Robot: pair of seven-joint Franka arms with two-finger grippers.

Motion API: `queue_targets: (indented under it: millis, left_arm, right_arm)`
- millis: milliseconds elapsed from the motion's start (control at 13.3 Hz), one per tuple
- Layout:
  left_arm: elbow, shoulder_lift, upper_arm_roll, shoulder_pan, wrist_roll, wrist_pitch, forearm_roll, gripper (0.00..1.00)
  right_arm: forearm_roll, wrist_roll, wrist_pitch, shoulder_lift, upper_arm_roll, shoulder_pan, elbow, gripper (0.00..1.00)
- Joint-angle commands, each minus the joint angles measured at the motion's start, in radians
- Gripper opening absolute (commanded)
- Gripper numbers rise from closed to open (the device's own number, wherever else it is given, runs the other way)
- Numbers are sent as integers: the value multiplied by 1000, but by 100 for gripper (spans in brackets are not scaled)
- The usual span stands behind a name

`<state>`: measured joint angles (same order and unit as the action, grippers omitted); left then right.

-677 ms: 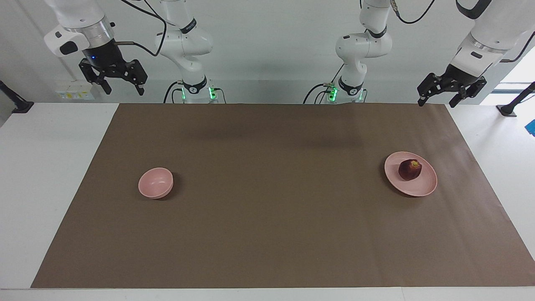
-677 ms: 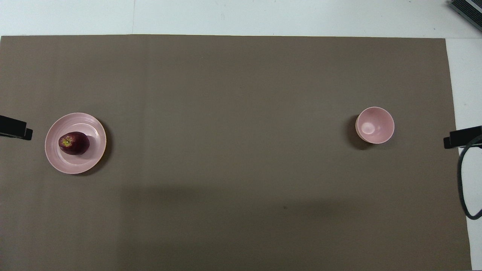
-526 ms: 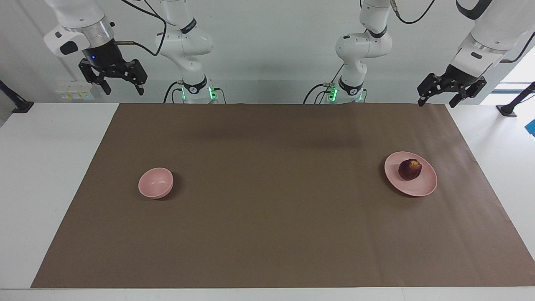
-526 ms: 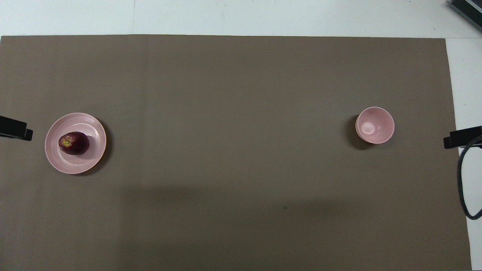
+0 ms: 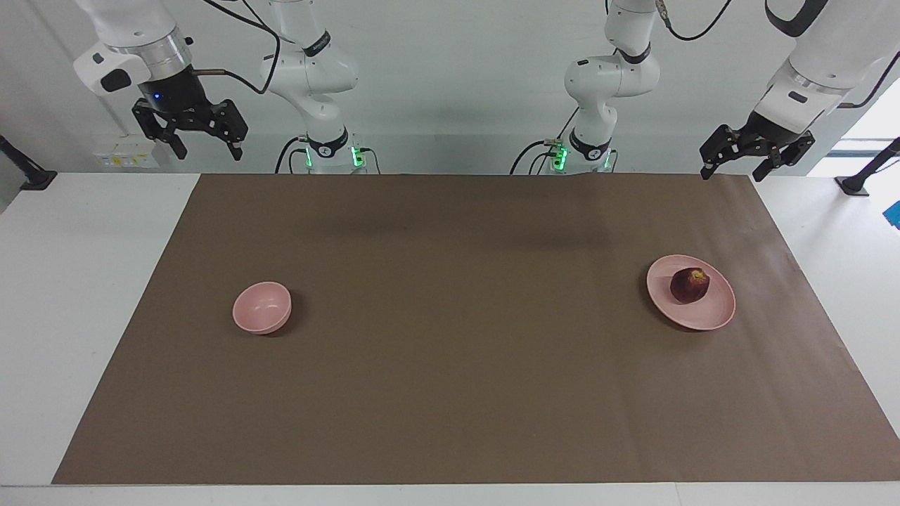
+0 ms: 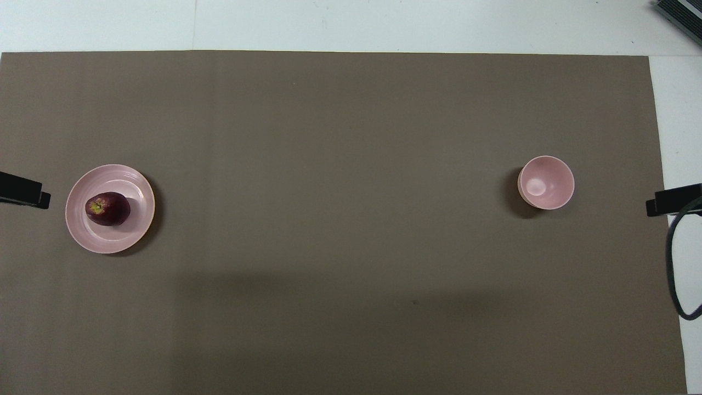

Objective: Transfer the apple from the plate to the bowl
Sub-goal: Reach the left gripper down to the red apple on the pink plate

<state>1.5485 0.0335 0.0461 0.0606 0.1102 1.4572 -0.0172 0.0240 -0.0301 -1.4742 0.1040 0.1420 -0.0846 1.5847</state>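
Observation:
The dark red apple (image 5: 689, 285) (image 6: 107, 208) lies on the wide pink plate (image 5: 710, 316) (image 6: 134, 230) toward the left arm's end of the table. The small deep pink bowl (image 5: 261, 308) (image 6: 546, 182) stands empty toward the right arm's end. My left gripper (image 5: 733, 169) hangs open and empty, high over the brown mat's edge by the robots, well apart from the plate. My right gripper (image 5: 209, 150) hangs open and empty, high over the table's edge at its own end. In the overhead view only a black fingertip of each shows at the side edges.
A brown mat (image 5: 450, 365) covers most of the white table (image 5: 77, 281). A black cable (image 6: 675, 263) loops at the mat's edge at the right arm's end. Both arm bases (image 5: 327, 151) stand at the table's edge.
The left gripper has barely moved. The right gripper, apple, plate and bowl have stayed in place.

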Motion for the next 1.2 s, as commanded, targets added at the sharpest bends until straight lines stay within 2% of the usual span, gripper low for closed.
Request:
queue_targets:
  millis: [0, 602, 827, 1128]
  left_arm:
    - [70, 40, -3, 7, 19, 44, -7, 100]
    - [154, 10, -5, 28, 126, 175, -6, 100]
    - [272, 14, -6, 45, 225, 302, -6, 100]
    - [347, -7, -6, 102, 327, 399, -7, 100]
  right_arm:
    - [-15, -1, -34, 6, -1, 2, 8, 100]
    - [-15, -10, -34, 5, -1, 2, 8, 100]
    - [-15, -8, -34, 5, -1, 2, 8, 100]
    - [-15, -10, -34, 5, -1, 2, 8, 100]
